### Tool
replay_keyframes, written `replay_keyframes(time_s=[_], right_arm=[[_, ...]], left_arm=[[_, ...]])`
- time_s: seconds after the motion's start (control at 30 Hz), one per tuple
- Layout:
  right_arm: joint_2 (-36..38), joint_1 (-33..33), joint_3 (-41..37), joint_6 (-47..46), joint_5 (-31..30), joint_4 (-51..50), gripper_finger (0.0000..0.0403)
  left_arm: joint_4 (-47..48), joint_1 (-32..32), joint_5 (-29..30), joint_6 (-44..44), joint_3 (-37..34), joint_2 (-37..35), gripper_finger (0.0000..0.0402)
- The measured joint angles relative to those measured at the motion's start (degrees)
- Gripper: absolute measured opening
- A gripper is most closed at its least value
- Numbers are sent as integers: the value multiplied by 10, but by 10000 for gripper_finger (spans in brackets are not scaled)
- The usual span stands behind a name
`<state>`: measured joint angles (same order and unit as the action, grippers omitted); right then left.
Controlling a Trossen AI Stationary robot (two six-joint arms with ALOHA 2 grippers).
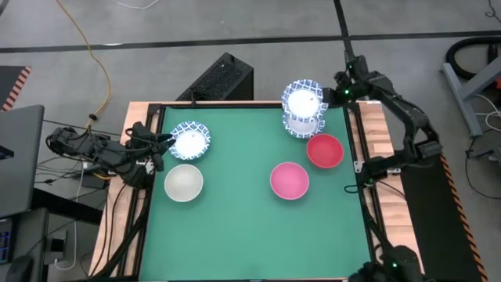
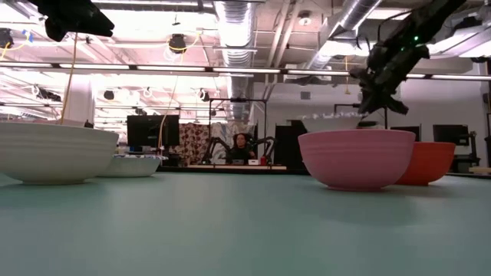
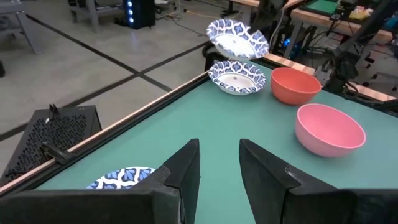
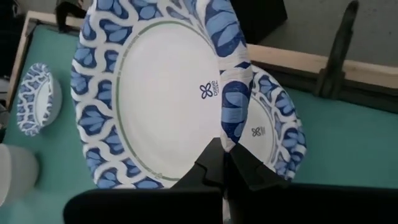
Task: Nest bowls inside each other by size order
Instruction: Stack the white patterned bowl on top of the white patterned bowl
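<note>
Here, taken label by label:

Right gripper point(image 4: 225, 163): at the far right corner of the green table mat point(image 1: 250, 243), fingers pinched together on the rim of a white paper bowl with a blue patterned rim point(image 1: 302, 97), which hangs in the air, tilted.

Bowl beneath it: a second white bowl with a blue patterned rim point(image 3: 236, 76) sits on the mat directly under the held one, just inside the far edge; the two are apart, with a clear gap showing in the left wrist view.

Red round bowl point(image 1: 324, 150): on the mat just beside that lower bowl, close to the right edge.

Pink round bowl point(image 1: 290, 180): near the red one, toward the middle, the two rims close but apart.

Left gripper point(image 3: 219, 163): at the left edge of the mat, raised high, fingers apart with nothing between them.

Blue-rimmed bowl on the left point(image 1: 190, 140): just beside the left gripper, near the far-left corner.

Plain off-white round bowl point(image 1: 184, 182): nearer than that one, close to the left edge.

Wooden table frame point(image 1: 383, 125): runs along the mat's sides.

Open room: the middle strip between the left pair and the right group, and the whole near half of the mat, show bare green.
</note>
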<state>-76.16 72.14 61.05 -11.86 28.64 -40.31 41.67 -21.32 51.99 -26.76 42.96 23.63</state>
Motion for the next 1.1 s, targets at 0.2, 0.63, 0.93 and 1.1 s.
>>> replay_keyframes(time_s=[0.2, 0.63, 0.93, 1.1], right_arm=[[-10, -1, -38, -3, 2, 35, 16], [-19, -1, -100, -1, -6, 79, 15], [-19, -1, -127, -8, -35, 100, 15], [-19, -1, -139, -11, -45, 109, 15]], left_arm=[[0, 0, -1, -1, 0, 0, 102], [0, 0, -2, -1, 0, 0, 102], [0, 0, -2, -1, 0, 0, 102], [0, 0, -2, -1, 0, 0, 102]])
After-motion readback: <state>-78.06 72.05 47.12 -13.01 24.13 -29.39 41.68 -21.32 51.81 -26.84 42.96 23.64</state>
